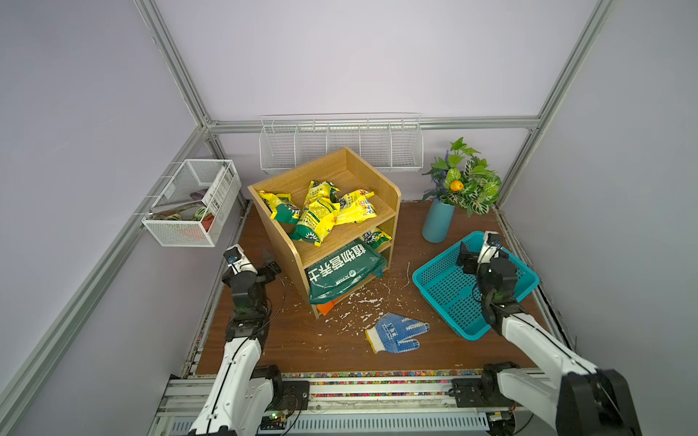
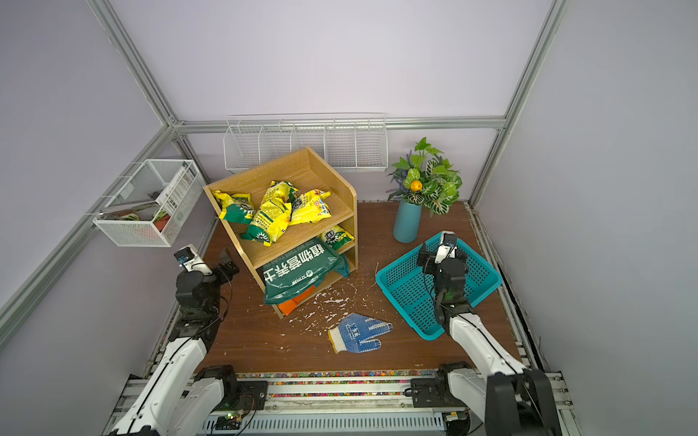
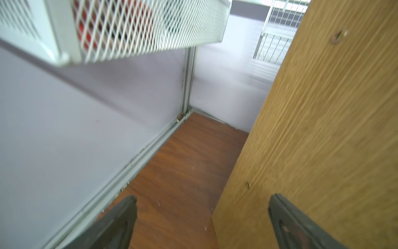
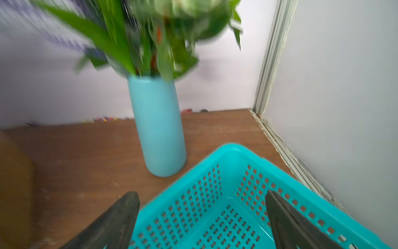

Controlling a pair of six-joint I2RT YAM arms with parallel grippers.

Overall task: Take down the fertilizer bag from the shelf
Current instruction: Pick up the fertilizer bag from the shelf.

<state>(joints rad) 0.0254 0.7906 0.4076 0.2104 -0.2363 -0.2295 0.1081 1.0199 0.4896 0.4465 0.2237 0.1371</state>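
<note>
In both top views the fertilizer bags (image 1: 316, 215) (image 2: 272, 215) are seen on the top tier of the shelf (image 1: 372, 177), toward the back edge of the table (image 1: 302, 347); none is taken down. In the left wrist view the left gripper (image 3: 203, 197) is held agape, empty. In the right wrist view the right gripper (image 4: 201, 193) is likewise spread, empty

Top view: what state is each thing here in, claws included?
shelf, upright, tiers loaded.
yellow bags, piled on the top tier.
green bag, sagging out of a lower tier.
basket, empty.
glove, flat on the table.
vase, upright.
left gripper, open, empty.
right gripper, open, empty.
</note>
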